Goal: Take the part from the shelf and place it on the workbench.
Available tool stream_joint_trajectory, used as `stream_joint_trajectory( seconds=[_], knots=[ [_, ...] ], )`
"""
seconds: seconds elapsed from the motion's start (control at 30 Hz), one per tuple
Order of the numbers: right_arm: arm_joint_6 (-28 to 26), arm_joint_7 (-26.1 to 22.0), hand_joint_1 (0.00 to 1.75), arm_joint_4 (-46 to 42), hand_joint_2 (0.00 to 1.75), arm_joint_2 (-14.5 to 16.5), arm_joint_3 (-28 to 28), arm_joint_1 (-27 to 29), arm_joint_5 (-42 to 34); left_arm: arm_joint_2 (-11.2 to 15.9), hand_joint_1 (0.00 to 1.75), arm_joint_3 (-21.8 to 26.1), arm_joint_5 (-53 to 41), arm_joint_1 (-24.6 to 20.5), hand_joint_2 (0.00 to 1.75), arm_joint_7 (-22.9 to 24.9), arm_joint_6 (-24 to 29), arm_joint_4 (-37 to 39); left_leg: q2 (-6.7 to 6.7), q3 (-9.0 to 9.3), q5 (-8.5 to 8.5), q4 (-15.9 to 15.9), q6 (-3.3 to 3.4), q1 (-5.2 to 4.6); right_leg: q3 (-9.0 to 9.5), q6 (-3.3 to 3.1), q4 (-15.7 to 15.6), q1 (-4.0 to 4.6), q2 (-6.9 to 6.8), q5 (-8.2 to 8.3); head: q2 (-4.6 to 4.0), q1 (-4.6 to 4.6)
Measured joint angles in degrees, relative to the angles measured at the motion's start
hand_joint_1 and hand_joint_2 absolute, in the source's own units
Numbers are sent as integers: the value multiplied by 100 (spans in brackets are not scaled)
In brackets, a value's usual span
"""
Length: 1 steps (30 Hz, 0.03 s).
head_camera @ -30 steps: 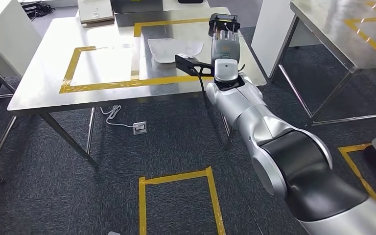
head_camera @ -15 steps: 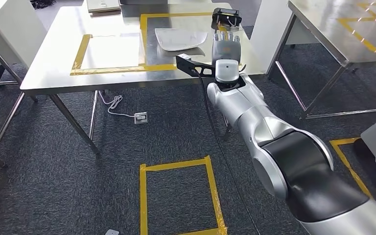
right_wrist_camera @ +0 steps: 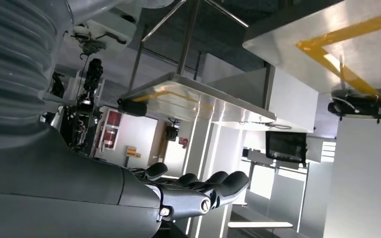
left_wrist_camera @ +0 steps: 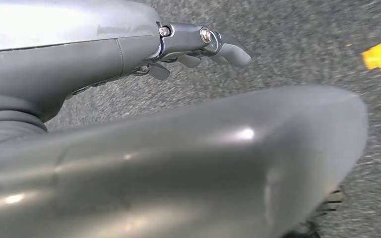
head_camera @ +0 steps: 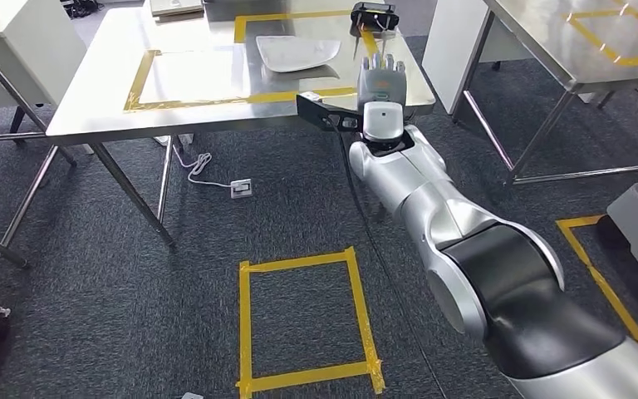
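Head view first: my right hand [head_camera: 381,81] is stretched forward at the end of the silver arm, upper centre of the frame, over the near right edge of the workbench [head_camera: 100,100]. Its fingers [head_camera: 380,62] point away from me, straight and side by side. In the right wrist view the same hand [right_wrist_camera: 188,191] has its dark fingers extended with the thumb standing apart, and nothing sits between them, so I read it as empty and unclenched.

Just up and left of that hand, the white part [head_camera: 296,52] lies flat on the workbench inside the right-hand rectangle of yellow tape [head_camera: 216,100], clear of the fingers. A black device [head_camera: 374,14] sits on the far right of the bench top, above the hand in the frame; I also see it in the right wrist view [right_wrist_camera: 362,106].

My left hand [left_wrist_camera: 178,42] hangs over grey carpet in the left wrist view, fingers [left_wrist_camera: 230,49] loosely bent and apart, gripping nothing.

Further out, a floor socket [head_camera: 242,189] with a white cable lies under the bench, a yellow floor rectangle [head_camera: 245,324] fills the lower centre, and a second steel table [head_camera: 565,50] stands at the upper right.
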Motion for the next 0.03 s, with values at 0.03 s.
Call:
stream_joint_trajectory(
  seconds=[0.03],
  knots=[
    [0, 0, 0, 0, 175, 1, 0, -2, 0, 1, 0, 0, 2, -1, 0, 0, 0, -1, 1, 155, 41, -188, -8, 9, -45, 18, 16, -8, -1, 28, 0, 0]
  ],
)
